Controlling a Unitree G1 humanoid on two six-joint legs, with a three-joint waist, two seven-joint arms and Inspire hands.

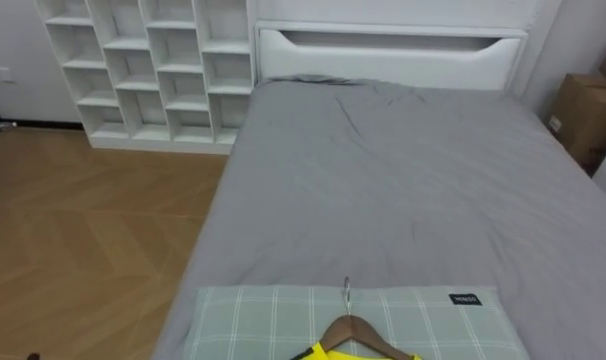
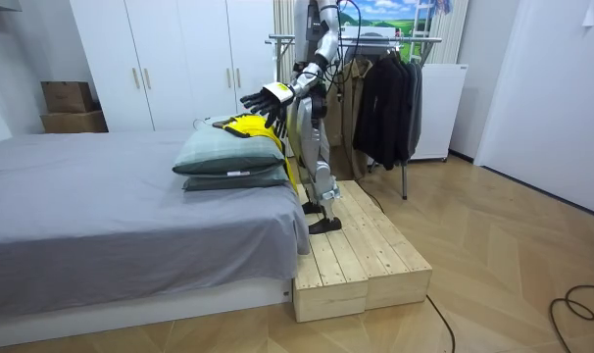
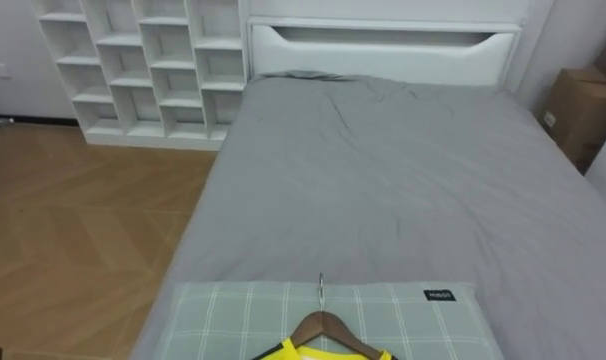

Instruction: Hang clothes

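One yellow top [image 2: 246,126] on wooden hanger [image 1: 349,326] is laid on checked pillow [image 1: 253,320] at foot of grey bed [image 1: 383,180]. Robot is stood on wooden platform [image 2: 361,250] by bed end. Left robot hand [image 2: 263,96] is held just over top, fingers spread wide, nothing held.

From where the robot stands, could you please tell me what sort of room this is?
Most likely a bedroom: a bed with a grey sheet, white wardrobe doors beyond it, and a clothes rack hung with dark garments. A yellow garment on a wooden hanger lies on the pillows.
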